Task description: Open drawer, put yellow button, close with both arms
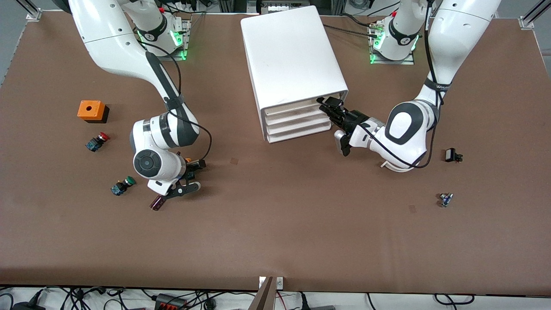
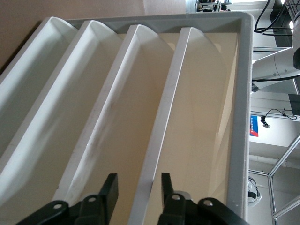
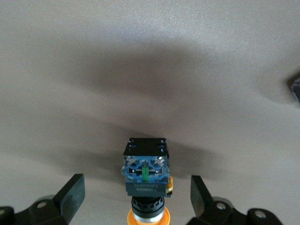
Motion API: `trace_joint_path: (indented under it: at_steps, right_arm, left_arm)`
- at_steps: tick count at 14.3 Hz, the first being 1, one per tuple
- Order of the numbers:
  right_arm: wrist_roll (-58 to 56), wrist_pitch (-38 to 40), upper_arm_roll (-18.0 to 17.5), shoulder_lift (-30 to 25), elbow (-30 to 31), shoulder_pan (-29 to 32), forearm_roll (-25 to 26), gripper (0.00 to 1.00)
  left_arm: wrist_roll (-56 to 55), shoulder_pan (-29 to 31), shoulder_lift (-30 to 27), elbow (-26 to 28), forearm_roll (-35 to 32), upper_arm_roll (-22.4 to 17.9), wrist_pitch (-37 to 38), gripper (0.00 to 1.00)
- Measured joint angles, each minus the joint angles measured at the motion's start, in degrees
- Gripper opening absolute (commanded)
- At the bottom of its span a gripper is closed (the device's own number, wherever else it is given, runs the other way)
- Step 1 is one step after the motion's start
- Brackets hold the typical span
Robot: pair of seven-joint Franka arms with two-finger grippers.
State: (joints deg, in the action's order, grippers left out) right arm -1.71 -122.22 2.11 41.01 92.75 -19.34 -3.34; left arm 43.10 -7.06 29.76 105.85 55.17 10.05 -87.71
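The white cabinet (image 1: 292,60) lies mid-table with its four drawers facing the front camera. My left gripper (image 1: 330,106) is at the drawer (image 1: 297,106), the uppermost one, which is closed. In the left wrist view that gripper (image 2: 138,187) is open, and its fingers (image 2: 110,190) straddle the drawer's lip (image 2: 173,93) with a small gap on each side. My right gripper (image 1: 193,174) is low over the table toward the right arm's end. In its wrist view it (image 3: 137,194) is open, one finger on each side of the yellow button (image 3: 145,183), which lies on its side untouched.
Toward the right arm's end are an orange box (image 1: 91,110), a red-capped button (image 1: 97,141) and a green-capped button (image 1: 122,186). Toward the left arm's end lie a small black part (image 1: 452,155) and a small metal part (image 1: 446,199).
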Motion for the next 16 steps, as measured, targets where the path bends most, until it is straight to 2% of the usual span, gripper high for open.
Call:
trace_joint_path:
  at_steps: [1, 2, 5, 6, 7, 10, 12, 16]
  right_arm:
    - [0.00, 0.00, 0.00, 0.02, 0.00, 0.00, 0.00, 0.83]
    - [0.00, 0.00, 0.01, 0.06, 0.00, 0.00, 0.00, 0.83]
    - [0.01, 0.00, 0.01, 0.35, 0.00, 0.00, 0.00, 0.82]
    - [0.01, 0.00, 0.02, 0.49, 0.00, 0.00, 0.00, 0.77]
    - [0.01, 0.00, 0.02, 0.62, 0.00, 0.00, 0.00, 0.68]
    - [0.01, 0.01, 0.04, 0.76, 0.00, 0.00, 0.00, 0.21]
    - [0.01, 0.02, 0.08, 0.76, -0.02, 0.01, 0.00, 0.02]
    - [0.01, 0.10, 0.15, 0.59, -1.83, 0.05, -0.01, 0.00]
  left_arm:
    - [0.02, 0.00, 0.00, 0.06, 0.01, 0.08, 0.00, 0.09]
    - [0.02, 0.00, -0.02, 0.07, 0.02, 0.11, 0.00, 0.04]
    - [1.33, 0.03, -0.22, 0.02, 0.29, 0.13, 0.29, 0.01]
    - [1.55, 0.04, -0.25, 0.01, 0.29, 0.13, 0.31, 0.01]
    - [1.89, 0.03, -0.25, -0.05, 0.29, 0.13, 0.32, 0.01]
    - [2.38, 0.12, -0.25, -0.58, 0.28, 0.02, 0.15, 0.01]
    - [2.42, 0.32, -0.06, -1.45, 0.25, -0.25, -0.28, 0.01]
    - [2.42, 0.96, 3.73, -7.15, 0.23, -1.00, -0.66, 0.01]
